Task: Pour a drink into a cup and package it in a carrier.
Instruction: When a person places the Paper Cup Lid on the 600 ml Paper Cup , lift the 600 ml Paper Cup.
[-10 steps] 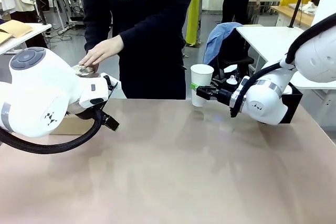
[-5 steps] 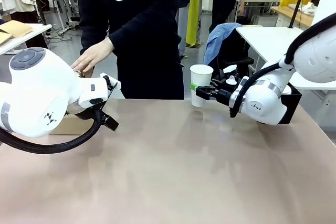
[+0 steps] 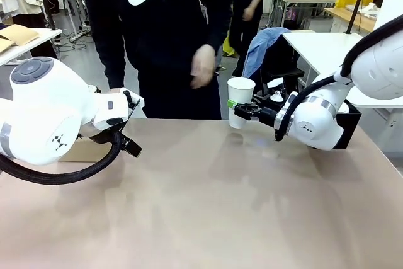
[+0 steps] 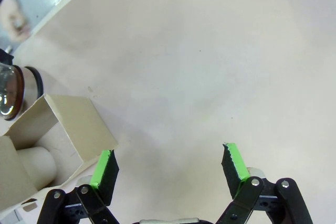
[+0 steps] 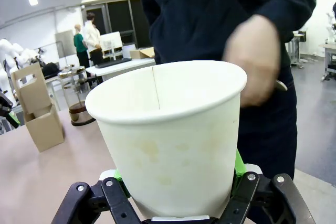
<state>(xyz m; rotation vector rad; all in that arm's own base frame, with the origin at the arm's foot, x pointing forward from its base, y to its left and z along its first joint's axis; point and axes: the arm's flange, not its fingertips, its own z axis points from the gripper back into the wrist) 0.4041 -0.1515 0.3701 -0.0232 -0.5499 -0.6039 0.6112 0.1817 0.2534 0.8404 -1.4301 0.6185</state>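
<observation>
Right gripper (image 3: 237,110) clamped on tall plain white paper cup (image 3: 242,92), held upright. Left gripper (image 4: 169,167) jaws wide apart, holding nothing, just beside small brown cardboard carrier (image 4: 68,124).

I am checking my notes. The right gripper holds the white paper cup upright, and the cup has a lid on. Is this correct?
One thing is wrong: the cup has no lid; its mouth is open. The right gripper does hold it upright. The right wrist view shows this.

Bright, even light, with the person's hand (image 3: 203,67) motion-blurred
</observation>
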